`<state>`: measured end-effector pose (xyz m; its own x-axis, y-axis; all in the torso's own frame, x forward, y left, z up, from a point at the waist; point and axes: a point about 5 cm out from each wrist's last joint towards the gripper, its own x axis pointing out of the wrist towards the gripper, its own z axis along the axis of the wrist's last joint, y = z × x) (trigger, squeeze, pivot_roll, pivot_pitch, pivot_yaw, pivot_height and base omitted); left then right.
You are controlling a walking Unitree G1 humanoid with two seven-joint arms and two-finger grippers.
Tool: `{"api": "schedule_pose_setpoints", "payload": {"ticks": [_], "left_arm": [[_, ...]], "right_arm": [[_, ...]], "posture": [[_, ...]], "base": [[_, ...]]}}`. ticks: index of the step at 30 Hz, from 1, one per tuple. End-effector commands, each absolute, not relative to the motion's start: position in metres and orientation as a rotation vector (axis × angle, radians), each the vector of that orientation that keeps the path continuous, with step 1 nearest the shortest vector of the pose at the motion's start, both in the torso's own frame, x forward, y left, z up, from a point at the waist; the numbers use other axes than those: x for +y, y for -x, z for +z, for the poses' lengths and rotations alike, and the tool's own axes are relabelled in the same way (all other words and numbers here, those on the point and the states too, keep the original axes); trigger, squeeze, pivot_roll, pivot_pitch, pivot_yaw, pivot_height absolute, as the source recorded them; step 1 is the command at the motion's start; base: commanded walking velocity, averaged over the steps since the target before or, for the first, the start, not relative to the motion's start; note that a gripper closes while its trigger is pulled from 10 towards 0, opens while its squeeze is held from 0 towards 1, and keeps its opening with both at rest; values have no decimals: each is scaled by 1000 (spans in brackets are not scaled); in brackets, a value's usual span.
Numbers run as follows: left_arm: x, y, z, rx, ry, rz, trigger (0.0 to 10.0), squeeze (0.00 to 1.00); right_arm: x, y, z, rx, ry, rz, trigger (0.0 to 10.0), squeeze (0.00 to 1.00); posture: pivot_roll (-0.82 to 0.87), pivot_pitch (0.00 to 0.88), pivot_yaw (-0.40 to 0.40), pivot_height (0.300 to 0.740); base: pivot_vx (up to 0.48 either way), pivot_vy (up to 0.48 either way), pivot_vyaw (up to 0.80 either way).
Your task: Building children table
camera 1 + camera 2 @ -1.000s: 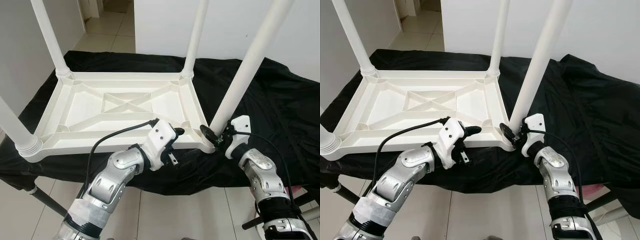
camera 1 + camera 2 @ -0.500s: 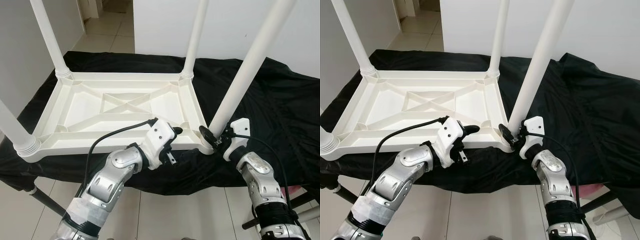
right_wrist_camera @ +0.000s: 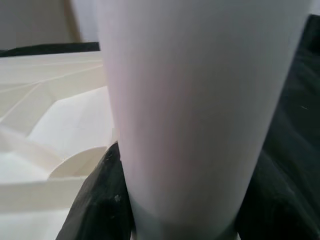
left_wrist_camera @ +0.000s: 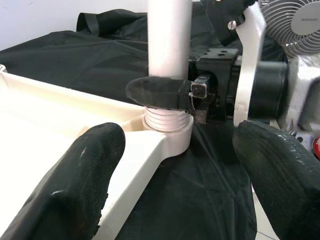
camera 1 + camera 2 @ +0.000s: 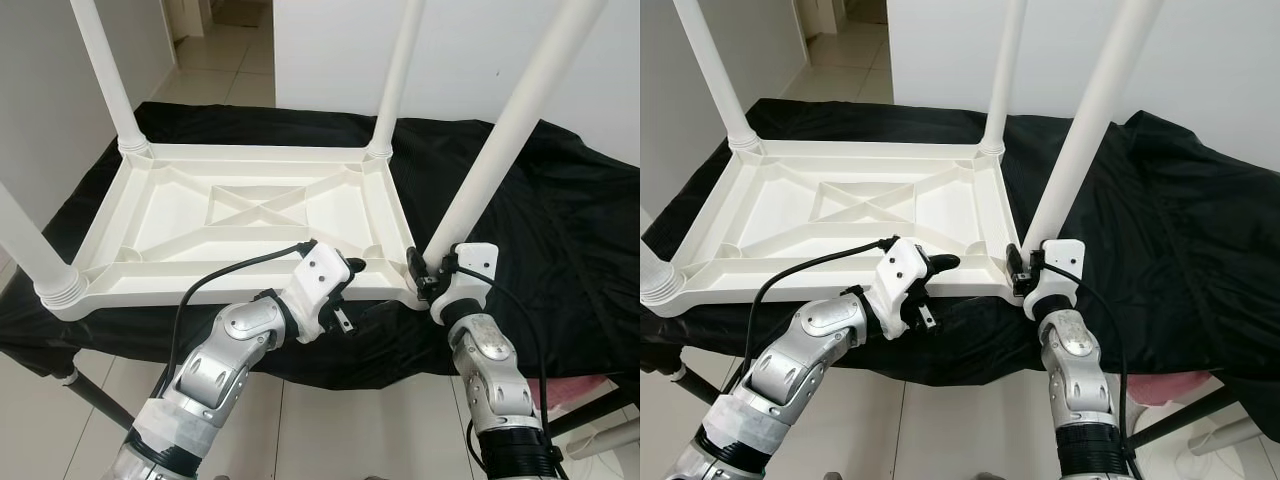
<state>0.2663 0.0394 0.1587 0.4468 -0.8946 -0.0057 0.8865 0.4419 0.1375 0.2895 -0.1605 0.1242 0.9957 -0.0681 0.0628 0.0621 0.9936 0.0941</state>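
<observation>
A: What's the biggest thing there?

B: A black cloth [image 5: 560, 220] spread over the counter. On it lies the white plastic children's table [image 5: 250, 215], upside down, its ribbed underside facing up with a cross brace in the middle.

A: And the legs?

B: Four white legs stand up from the corners. The far left leg [image 5: 108, 80] and the far right leg [image 5: 395, 75] rise at the back, and the near left leg [image 5: 30, 250] sits in its threaded collar at the front corner on the robot's left. The near right leg [image 5: 500, 150] is at the front corner on the robot's right, leaning a little to the right as it rises.

A: Where are the arms?

B: The right gripper [image 5: 1025, 268] is at the base of that near right leg, just above the corner socket. In the left wrist view one of its black fingers [image 4: 157, 92] lies across the leg right above the threaded ring, and in the right wrist view the leg passes between both fingers, so it's clamped around the leg.

A: And the other one?

B: The left gripper [image 5: 350, 290] is at the table's front rim, a little left of that same corner. Its fingers are spread wide apart, one over the table's edge, one over the cloth, gripping nothing.
</observation>
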Motion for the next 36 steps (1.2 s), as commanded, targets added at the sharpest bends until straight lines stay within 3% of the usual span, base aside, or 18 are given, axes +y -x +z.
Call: {"api": "schedule_pose_setpoints", "payload": {"ticks": [1,11,20,21,28,29,30,31,36], "left_arm": [[37,-263,160,-82,-132,-1136,10000,0],[36,-264,163,-91,-122,-1137,10000,0],[36,-266,166,-104,-112,-1136,10000,0],[36,-267,167,-105,-114,-1135,10000,0],[37,-267,169,-113,-92,-1117,10000,0],[37,-267,171,-117,-72,-1109,10000,0],[37,-267,171,-117,-72,-1109,10000,0],[36,-267,172,-120,-61,-1103,10000,0],[36,-267,169,-95,-63,-1095,10000,0]], "right_arm": [[-166,-282,109,6,-176,-185,10000,0],[-140,-277,120,-65,-264,-90,10000,0],[-144,-277,129,-103,-217,-84,10000,0],[-145,-277,129,-108,-223,-79,10000,1000],[-159,-279,124,-100,-208,-86,10000,1000],[-163,-279,122,-105,-217,-65,10000,478],[-163,-279,122,-105,-217,-65,10000,478],[-167,-279,121,-112,-214,-42,10000,0],[-173,-277,122,-133,-195,51,10000,0]], "posture": [[-82,0,-28,740],[-82,0,-30,740],[-84,0,-23,740],[-81,0,-23,740],[-75,0,-25,740],[-74,0,-26,740],[-74,0,-26,740],[-73,0,-27,740],[-75,0,-26,740]], "base": [[0,0,0],[0,0,0],[0,0,0],[0,0,0],[0,0,0],[0,0,0],[0,0,0],[0,0,0],[0,0,0]]}}
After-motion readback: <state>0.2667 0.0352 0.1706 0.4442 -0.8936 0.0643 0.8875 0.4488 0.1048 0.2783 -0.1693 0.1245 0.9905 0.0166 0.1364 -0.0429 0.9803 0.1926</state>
